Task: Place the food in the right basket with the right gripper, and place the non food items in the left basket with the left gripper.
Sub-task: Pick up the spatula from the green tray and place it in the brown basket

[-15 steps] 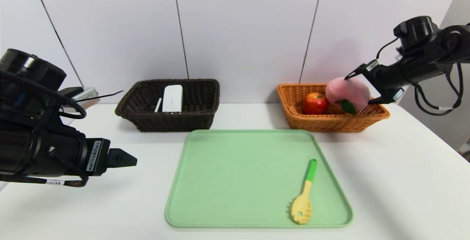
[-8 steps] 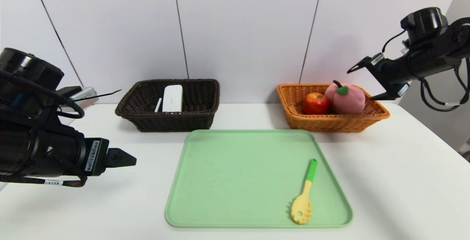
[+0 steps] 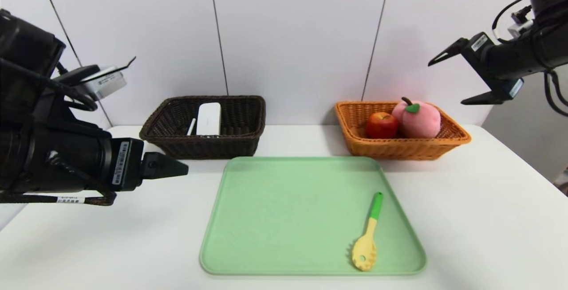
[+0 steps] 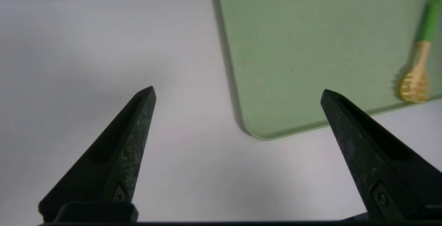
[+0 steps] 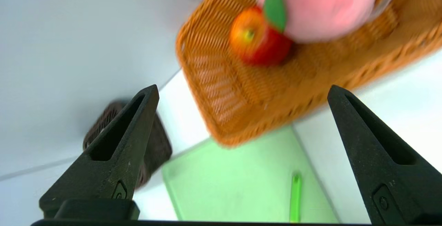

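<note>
A pink plush peach [image 3: 417,118] [image 5: 324,6] and a red apple [image 3: 380,125] [image 5: 259,39] lie in the orange basket [image 3: 399,148] [image 5: 241,98] at the back right. My right gripper [image 3: 457,77] [image 5: 241,91] hangs open and empty, high above and to the right of that basket. A yellow spaghetti spoon with a green handle [image 3: 367,234] [image 4: 419,63] lies on the green tray [image 3: 288,214] [image 4: 310,46] near its front right corner. My left gripper [image 3: 177,169] [image 4: 238,93] is open over the table left of the tray. The dark basket [image 3: 204,146] at the back left holds a white box [image 3: 208,118].
A thin white stick [image 3: 191,127] lies next to the box in the dark basket. The white table [image 3: 488,219] ends at a wall behind the baskets. Bare table lies on both sides of the tray.
My right gripper let go of the plush peach, which now rests in the orange basket, and rose up and to the right. My left gripper lifted and moved toward the tray.
</note>
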`<state>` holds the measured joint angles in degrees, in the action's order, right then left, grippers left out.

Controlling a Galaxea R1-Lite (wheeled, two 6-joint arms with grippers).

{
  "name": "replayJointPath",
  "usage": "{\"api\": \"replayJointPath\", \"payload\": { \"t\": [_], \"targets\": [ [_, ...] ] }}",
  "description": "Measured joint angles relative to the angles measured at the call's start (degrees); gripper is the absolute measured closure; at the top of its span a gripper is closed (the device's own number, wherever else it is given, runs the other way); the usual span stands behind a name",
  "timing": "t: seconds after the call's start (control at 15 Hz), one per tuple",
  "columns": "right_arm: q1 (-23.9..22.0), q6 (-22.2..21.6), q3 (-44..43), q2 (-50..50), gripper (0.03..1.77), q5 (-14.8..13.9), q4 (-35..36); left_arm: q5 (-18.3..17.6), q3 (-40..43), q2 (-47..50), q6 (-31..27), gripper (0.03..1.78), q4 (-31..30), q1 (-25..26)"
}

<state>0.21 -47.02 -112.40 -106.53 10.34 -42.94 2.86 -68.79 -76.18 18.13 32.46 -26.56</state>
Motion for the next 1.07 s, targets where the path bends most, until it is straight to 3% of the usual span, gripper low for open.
{"api": "replayJointPath", "payload": {
  "t": [0.13,0.27,0.4,0.53,0.6,0.73,1.07],
  "targets": [
    [2.18,0.33,-0.01,3.86,0.11,-1.55,-5.74,1.01,-4.14,-1.57,1.44,0.12,0.80,-4.85],
    [3.58,4.02,0.85,7.01,0.11,-4.61,-11.63,2.80,-7.19,-4.19,2.46,0.12,1.07,-9.81],
    [4.01,11.69,4.02,10.20,0.11,-10.09,-15.91,4.22,-9.37,-7.42,4.22,0.12,1.10,-14.73],
    [4.11,20.72,7.85,13.62,0.11,-17.94,-15.85,4.68,-12.30,-11.11,6.49,0.12,1.13,-18.66],
    [4.17,25.11,9.01,15.49,0.11,-20.20,-15.56,4.84,-14.42,-13.24,7.31,0.12,1.27,-20.61],
    [4.22,30.79,10.36,18.53,0.11,-20.61,-15.71,5.12,-20.02,-17.76,7.64,0.12,2.68,-23.93],
    [4.17,31.23,15.04,22.27,0.11,-20.31,-15.71,5.05,-38.71,-32.45,7.28,0.12,11.39,-27.67]
  ]
}}
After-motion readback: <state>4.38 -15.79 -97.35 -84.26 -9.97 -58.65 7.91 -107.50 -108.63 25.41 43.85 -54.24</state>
